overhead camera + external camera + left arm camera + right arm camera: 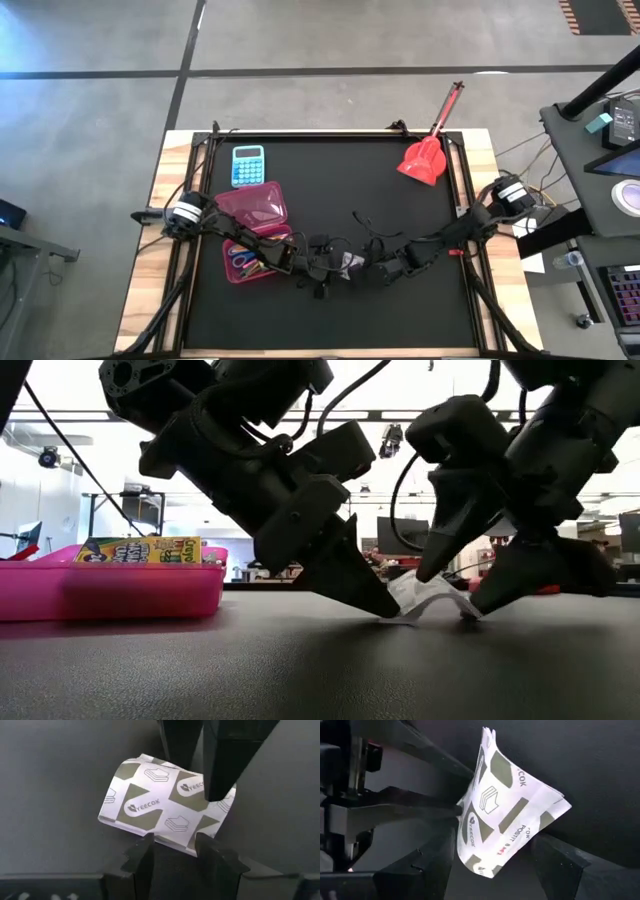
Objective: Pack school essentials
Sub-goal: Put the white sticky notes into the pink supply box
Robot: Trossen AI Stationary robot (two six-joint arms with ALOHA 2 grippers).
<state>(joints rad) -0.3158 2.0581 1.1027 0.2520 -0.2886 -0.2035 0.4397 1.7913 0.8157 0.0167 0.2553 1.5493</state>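
Observation:
A small white packet with olive-green print (350, 263) lies at the middle of the black mat, bowed upward in the low view (428, 596). My left gripper (325, 266) comes at it from the left and my right gripper (380, 268) from the right; both are shut on it. An open pink pencil case (245, 258) left of them holds coloured pens, and a yellow-green crayon box (138, 550) stands in it. Scissors show in the case; an eraser does not. My left gripper pinches the packet's near edge (172, 845) between its two fingertips (149, 842), slanting down from the table's left. That end stays low on the mat (400, 616). My right gripper has the packet across its width between its two fingers (555, 857), slanting down from the table's right. One finger (220, 790) lies on the printed face, the other at the far edge (175, 762). The packet (512, 815) buckles up between them, its ends on the mat.
A blue calculator (248, 165) lies at the far left above the case's open lid (260, 205). A red long-handled scoop (427, 155) lies at the far right. The mat's near half is bare (330, 320).

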